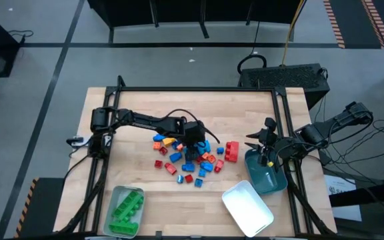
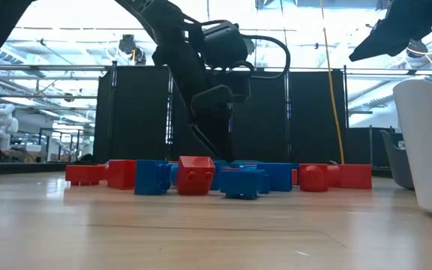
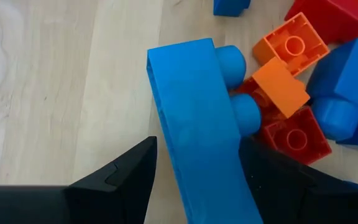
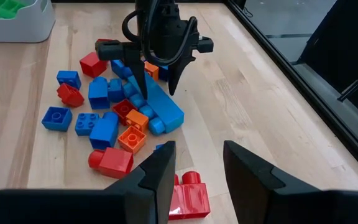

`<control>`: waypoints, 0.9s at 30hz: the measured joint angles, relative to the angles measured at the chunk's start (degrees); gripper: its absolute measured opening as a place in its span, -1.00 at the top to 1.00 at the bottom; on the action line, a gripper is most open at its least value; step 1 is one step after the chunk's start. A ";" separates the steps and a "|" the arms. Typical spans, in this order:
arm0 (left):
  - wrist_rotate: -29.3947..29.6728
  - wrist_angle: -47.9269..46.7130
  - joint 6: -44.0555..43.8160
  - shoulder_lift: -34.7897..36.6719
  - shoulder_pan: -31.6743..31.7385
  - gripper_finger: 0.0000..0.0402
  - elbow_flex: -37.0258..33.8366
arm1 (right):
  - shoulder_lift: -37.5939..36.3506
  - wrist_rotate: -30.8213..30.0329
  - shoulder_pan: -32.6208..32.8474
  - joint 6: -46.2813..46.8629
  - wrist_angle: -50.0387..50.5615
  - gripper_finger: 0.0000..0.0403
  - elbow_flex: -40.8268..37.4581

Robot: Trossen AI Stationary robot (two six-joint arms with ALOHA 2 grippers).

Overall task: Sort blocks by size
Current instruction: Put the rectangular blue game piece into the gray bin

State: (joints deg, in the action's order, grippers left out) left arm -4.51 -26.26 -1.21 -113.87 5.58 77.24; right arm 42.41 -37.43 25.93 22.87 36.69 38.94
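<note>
Left pincer [image 4: 157,87] spread wide, straddling long blue block [image 3: 197,124] in pile, fingers not clamped, right pincer [image 4: 197,168] released, idle above teal tray [image 1: 267,175].

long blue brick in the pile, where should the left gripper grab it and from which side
Across its studded face and open underside, near one end, coming straight down from above. The long blue brick lies on its side with its studs pointing sideways at the orange blocks, so the studs and open underside face the fingers. The left gripper is already open astride it. The right gripper waits over the teal tray.
</note>
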 joint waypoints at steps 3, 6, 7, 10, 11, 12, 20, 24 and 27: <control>0.32 -2.29 0.52 0.16 0.00 -0.15 1.34 | 0.00 0.00 0.00 0.00 0.00 0.41 0.01; 0.46 -3.00 3.50 0.19 0.00 -0.15 3.62 | 0.00 0.00 0.01 0.03 0.00 0.41 0.00; 0.55 -3.25 4.48 0.29 0.00 -0.15 4.12 | 0.00 0.00 -0.01 0.07 -0.01 0.41 0.00; 1.32 -3.60 5.95 0.27 0.00 -0.18 4.50 | 0.02 0.00 0.01 0.11 0.00 0.41 0.00; 1.72 -3.78 6.53 0.24 0.00 -0.19 4.50 | 0.00 0.00 0.00 0.16 0.00 0.41 0.00; 2.18 -3.89 6.81 0.24 0.00 -0.21 4.50 | 0.00 0.00 -0.01 0.18 0.00 0.41 0.00; 2.62 -8.24 7.56 0.27 -0.15 -0.42 4.58 | 0.01 0.00 0.00 0.07 0.00 0.41 0.01; 2.24 -8.57 4.99 0.27 -0.41 -0.49 4.58 | 0.02 0.00 0.01 0.04 0.00 0.41 0.00; 1.74 -8.79 4.51 0.27 -0.49 -0.50 4.58 | 0.00 0.00 0.01 0.03 0.00 0.41 0.00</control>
State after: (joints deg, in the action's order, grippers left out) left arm -2.76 -35.06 3.31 -113.60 5.09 81.82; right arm 42.41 -37.43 25.93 22.91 36.69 38.94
